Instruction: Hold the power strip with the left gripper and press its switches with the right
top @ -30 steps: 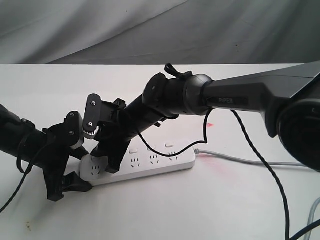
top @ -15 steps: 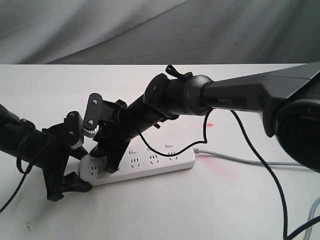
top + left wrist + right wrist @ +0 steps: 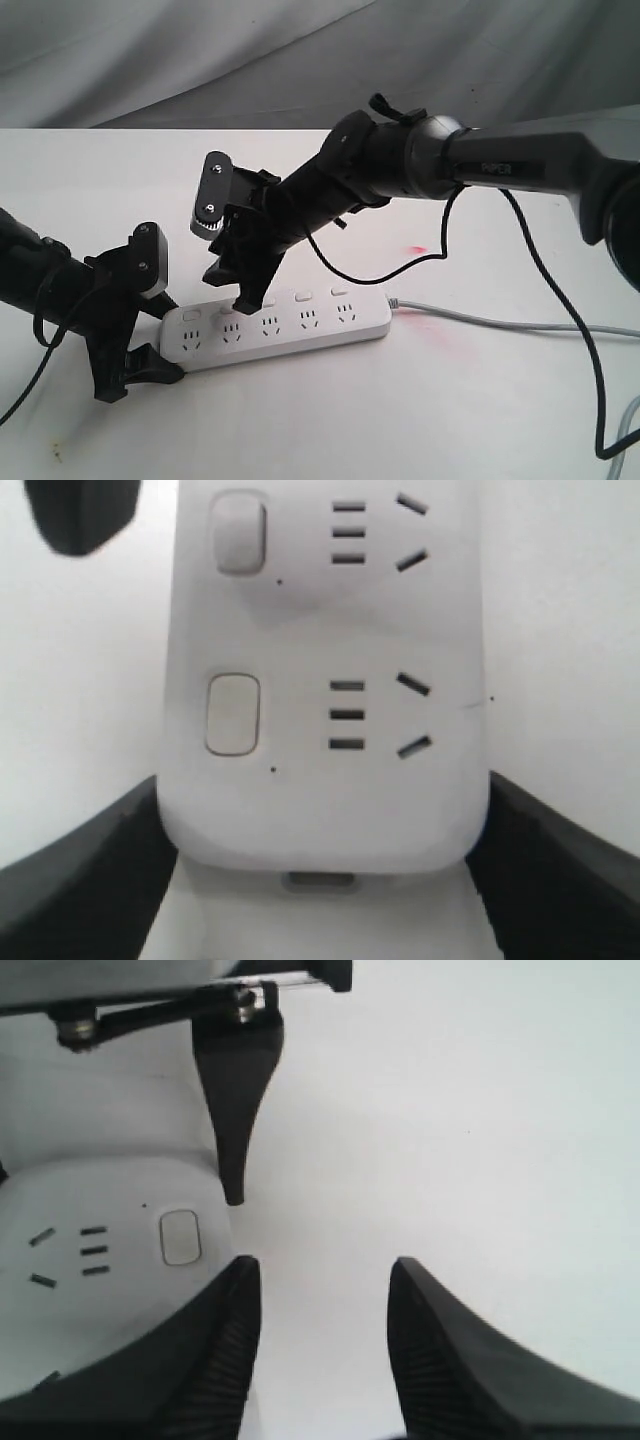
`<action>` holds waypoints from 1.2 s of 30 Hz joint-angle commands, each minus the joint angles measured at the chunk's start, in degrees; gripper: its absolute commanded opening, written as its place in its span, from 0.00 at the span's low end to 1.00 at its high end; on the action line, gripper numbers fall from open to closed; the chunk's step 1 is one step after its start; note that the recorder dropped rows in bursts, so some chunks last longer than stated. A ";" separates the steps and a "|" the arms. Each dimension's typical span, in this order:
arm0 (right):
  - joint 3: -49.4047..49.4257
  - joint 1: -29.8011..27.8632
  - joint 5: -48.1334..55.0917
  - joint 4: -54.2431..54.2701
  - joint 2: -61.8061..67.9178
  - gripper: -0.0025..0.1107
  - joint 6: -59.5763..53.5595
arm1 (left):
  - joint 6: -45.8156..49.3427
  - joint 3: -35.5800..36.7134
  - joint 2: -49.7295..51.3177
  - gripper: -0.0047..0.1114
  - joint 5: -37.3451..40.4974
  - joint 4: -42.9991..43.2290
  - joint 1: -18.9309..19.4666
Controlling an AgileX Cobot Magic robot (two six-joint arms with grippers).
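The power strip (image 3: 300, 335) lies on the white table (image 3: 450, 420) toward its near edge, left of centre, its grey cord (image 3: 480, 320) trailing to the right edge. The left hand (image 3: 160, 335) clamps the strip's rounded end. The left wrist view shows what the exterior view hides: black fingers (image 3: 80, 870) pressed against both sides. The right hand (image 3: 247, 298) hovers tip-down over the switches (image 3: 303, 296). Its wrist view shows the fingers narrowly parted, holding nothing. Whether the tip touches the strip cannot be confirmed. A second earlier it sat lower, nearer the left end.
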 commanded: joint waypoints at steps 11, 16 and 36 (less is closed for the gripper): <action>0.36 -1.08 3.34 -3.29 -0.42 0.36 0.05 | 0.70 -0.08 0.18 0.48 -2.00 0.74 -0.11; 0.36 -1.08 3.34 -3.29 -0.42 0.36 0.05 | 0.70 -0.08 0.18 0.48 -2.00 0.74 -0.11; 3.66 -0.98 -0.81 -1.34 -0.42 0.36 -0.67 | 0.70 -0.08 0.18 0.48 -2.00 0.74 -0.11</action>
